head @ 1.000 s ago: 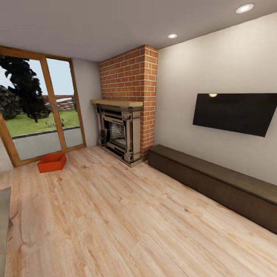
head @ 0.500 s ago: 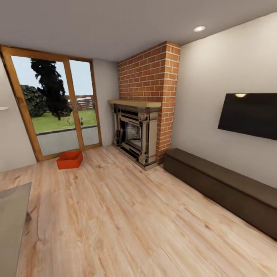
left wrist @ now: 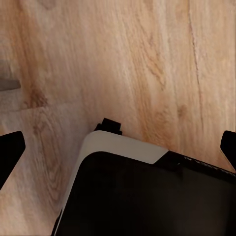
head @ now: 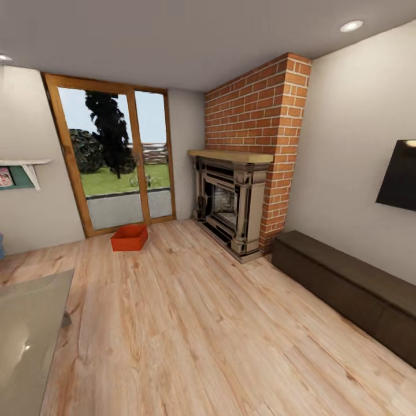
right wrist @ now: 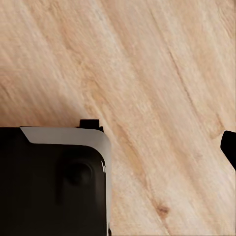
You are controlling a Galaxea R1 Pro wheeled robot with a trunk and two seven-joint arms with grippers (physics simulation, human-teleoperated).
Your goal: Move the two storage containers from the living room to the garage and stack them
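Light wood planks (head: 190, 323) run across the living room you are looking into, and on them, well away from you, sits one orange-red bin (head: 129, 237). It rests flat with its open top up, just in front of the wood-framed glass doors (head: 115, 159), near their right-hand pane. You can see grass, a dark tree and a fence through the glass. To the right of the doors stands the stone fireplace (head: 230, 208) with its wooden mantel, set against the red brick chimney (head: 263, 124) that rises to the ceiling. Further right, a long dark low bench (head: 352, 289) lies along the white wall, and the edge of a black screen (head: 398, 182) hangs above it. At the near left you have the corner of a pale grey tabletop (head: 26, 341), and on the left wall a small white shelf (head: 26, 167).

Your left wrist camera looks down over the robot's dark, white-edged body (left wrist: 147, 191) onto the planks; the left gripper (left wrist: 118, 147) has its two dark fingertips far apart at the picture's edges, holding nothing. On the right wrist camera you see one dark fingertip (right wrist: 230, 147) at the edge above the same flooring, so you cannot tell how wide the right gripper stands.
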